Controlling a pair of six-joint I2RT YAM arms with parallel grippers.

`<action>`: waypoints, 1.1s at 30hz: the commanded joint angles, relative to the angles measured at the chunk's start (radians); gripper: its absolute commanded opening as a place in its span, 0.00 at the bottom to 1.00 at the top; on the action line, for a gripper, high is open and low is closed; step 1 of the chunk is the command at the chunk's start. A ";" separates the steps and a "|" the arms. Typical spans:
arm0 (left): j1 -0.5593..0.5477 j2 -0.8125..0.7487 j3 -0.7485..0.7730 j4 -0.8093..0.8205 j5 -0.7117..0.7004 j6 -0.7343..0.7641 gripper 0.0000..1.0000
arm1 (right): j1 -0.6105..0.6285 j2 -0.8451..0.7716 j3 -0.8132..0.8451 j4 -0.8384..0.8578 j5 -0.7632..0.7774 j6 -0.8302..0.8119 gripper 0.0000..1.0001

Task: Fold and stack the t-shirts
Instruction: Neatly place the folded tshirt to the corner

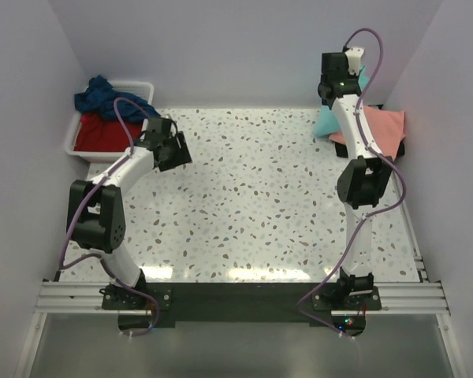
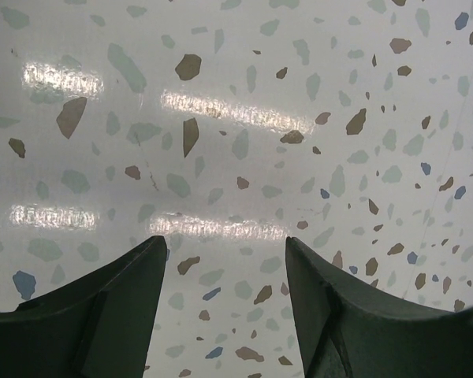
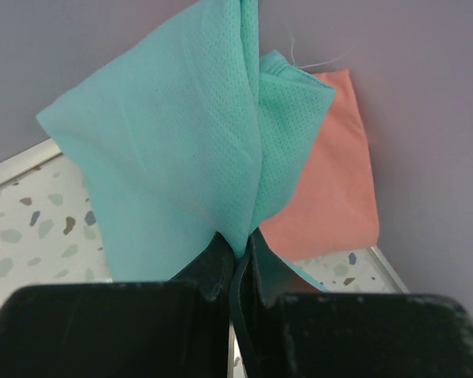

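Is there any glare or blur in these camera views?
Left wrist: lamp glare streaks the table, left pincer dark, close up. Right wrist: turquoise t-shirt weave sharp, right pincer dark and blurred. Top: glare band along the table's near edge.

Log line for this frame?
right pincer: shut on teal t-shirt, held up near salmon-pink t-shirt | left pincer: open, empty, over table | tub: navy t-shirt, red t-shirt
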 commanded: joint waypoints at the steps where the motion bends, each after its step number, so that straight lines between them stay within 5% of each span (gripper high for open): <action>1: 0.006 0.016 0.028 0.025 0.019 -0.015 0.67 | 0.000 0.020 0.053 0.050 0.216 -0.048 0.00; 15: -0.012 0.056 0.050 0.026 0.013 -0.038 0.66 | -0.003 0.106 0.013 0.370 0.551 -0.363 0.00; 33: -0.032 0.114 0.091 -0.007 0.007 -0.041 0.66 | -0.151 0.080 -0.283 0.376 0.412 -0.196 0.00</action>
